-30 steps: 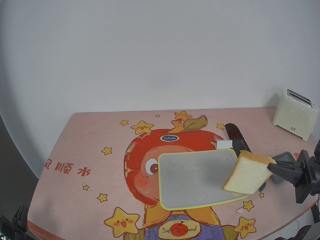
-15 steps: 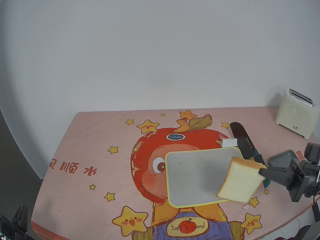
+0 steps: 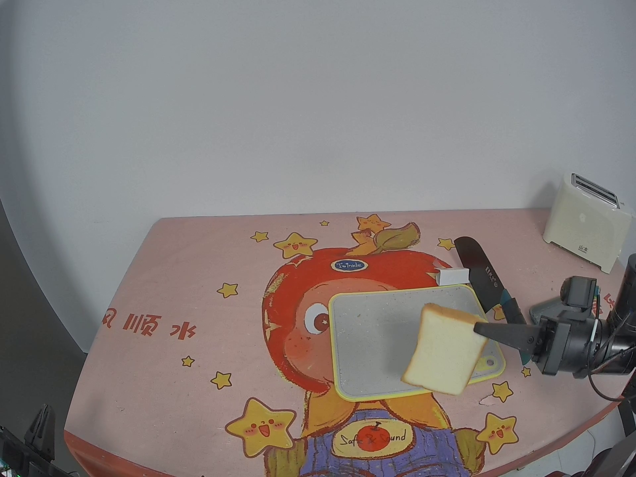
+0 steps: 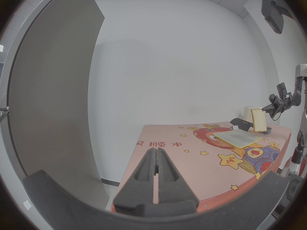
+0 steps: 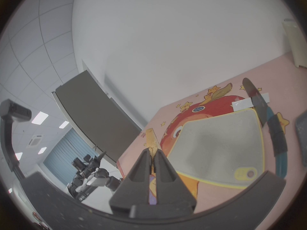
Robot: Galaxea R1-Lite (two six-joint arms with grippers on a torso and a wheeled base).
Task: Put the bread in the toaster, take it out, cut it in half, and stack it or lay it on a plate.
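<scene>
My right end effector point(image 3: 478, 330) pinches the bread slice point(image 3: 442, 358) by its upper right corner. The slice hangs upright over the near right part of the cutting board point(image 3: 371, 326). My left end effector point(image 4: 156, 176), pressed together, waits well apart at near left.

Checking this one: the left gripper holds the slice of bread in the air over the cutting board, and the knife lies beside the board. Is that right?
Wrong arm. The head view shows the right gripper holding the slice of bread in the air over the cutting board, jaws shut on its top corner. The knife does lie beside the board.
</scene>
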